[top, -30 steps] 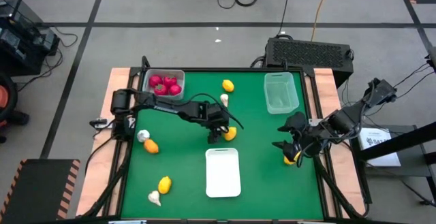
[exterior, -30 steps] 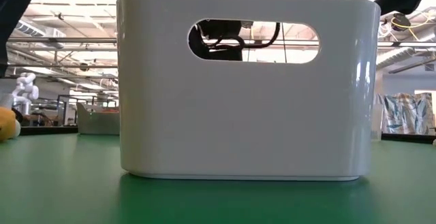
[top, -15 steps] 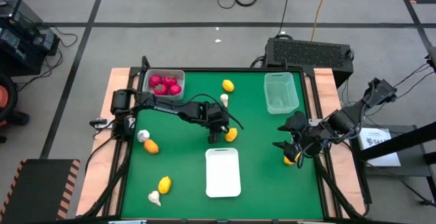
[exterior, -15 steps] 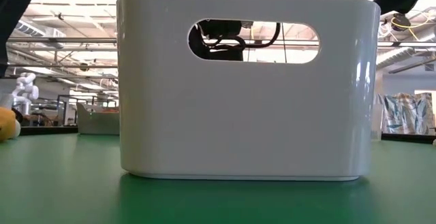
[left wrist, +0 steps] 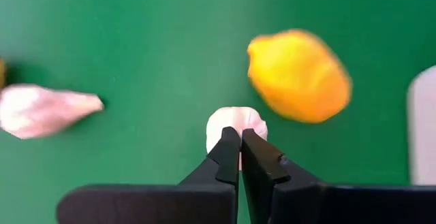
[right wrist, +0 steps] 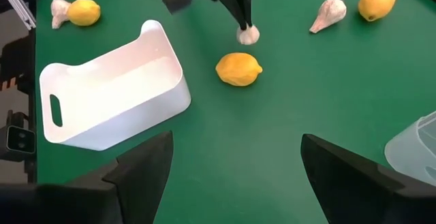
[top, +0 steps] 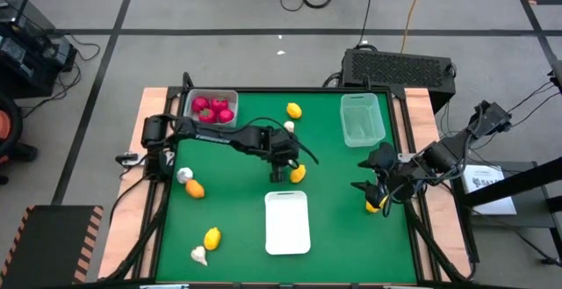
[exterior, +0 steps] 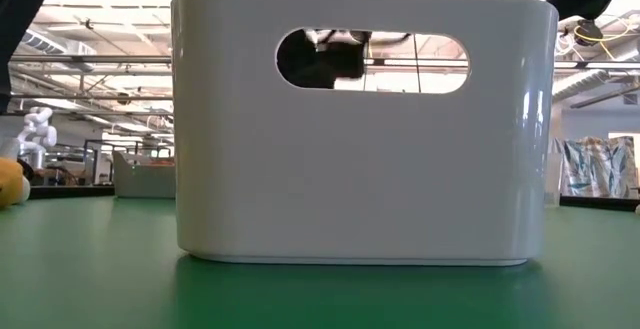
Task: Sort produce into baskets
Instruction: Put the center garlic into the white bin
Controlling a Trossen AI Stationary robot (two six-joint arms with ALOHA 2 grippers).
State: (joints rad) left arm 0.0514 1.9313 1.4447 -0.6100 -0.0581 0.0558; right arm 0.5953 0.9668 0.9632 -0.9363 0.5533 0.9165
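left gripper [left wrist: 240, 139] is pinched tight on the stem tip of a garlic bulb [left wrist: 235, 123] so it hangs by its top; a lemon [left wrist: 298, 75] sits just beside; right gripper [right wrist: 235, 157] idles wide open, well apart, above its own lemon [top: 374, 205]

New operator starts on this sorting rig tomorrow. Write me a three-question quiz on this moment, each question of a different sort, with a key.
1. True or false: the left gripper is shut on a garlic bulb.
2. Multiple choice: where do the red pieces lie? A) loose on the green mat B) in the whitish-grey tub C) in the pale green tub D) in the white bin
3. Fill in: the piece lying nearest the held bulb is a ______.

Key
1. True; the tips pinch the bulb's top.
2. B
3. Lemon, yellow-orange, beside the bulb and apart from it.
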